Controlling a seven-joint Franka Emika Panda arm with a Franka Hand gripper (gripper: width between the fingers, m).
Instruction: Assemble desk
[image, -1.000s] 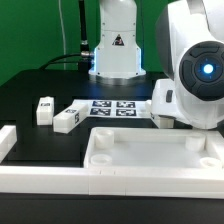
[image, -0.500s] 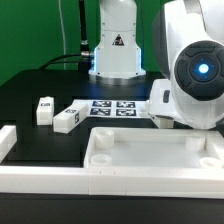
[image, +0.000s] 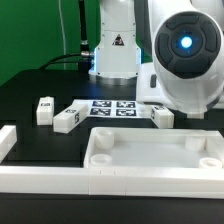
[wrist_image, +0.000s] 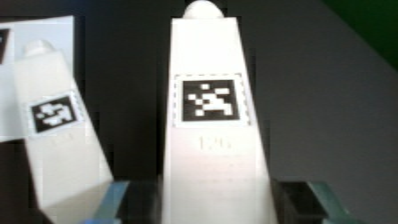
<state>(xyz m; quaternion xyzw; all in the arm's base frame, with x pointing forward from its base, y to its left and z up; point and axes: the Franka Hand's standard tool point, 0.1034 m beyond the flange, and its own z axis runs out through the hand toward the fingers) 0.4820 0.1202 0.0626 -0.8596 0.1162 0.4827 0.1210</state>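
Observation:
The white tray-like tabletop (image: 150, 178) lies at the front of the table. Two white block legs (image: 44, 109) (image: 66, 119) lie at the exterior view's left. A third leg (image: 162, 117) shows just under my arm's wrist, which hides the fingers in that view. In the wrist view my gripper (wrist_image: 214, 203) straddles a tagged leg (wrist_image: 214, 110), with a finger against each side of it. The jaws are closed on the leg. A fourth leg (wrist_image: 54, 120) lies close beside the straddled one.
The marker board (image: 112, 108) lies flat in the middle of the black table. A long white border rail (image: 10, 142) runs along the exterior view's left and front. The robot's base (image: 115, 50) stands at the back.
My arm's wrist has moved up and toward the exterior view's left. The leg under it now shows more fully. The other parts have not moved.

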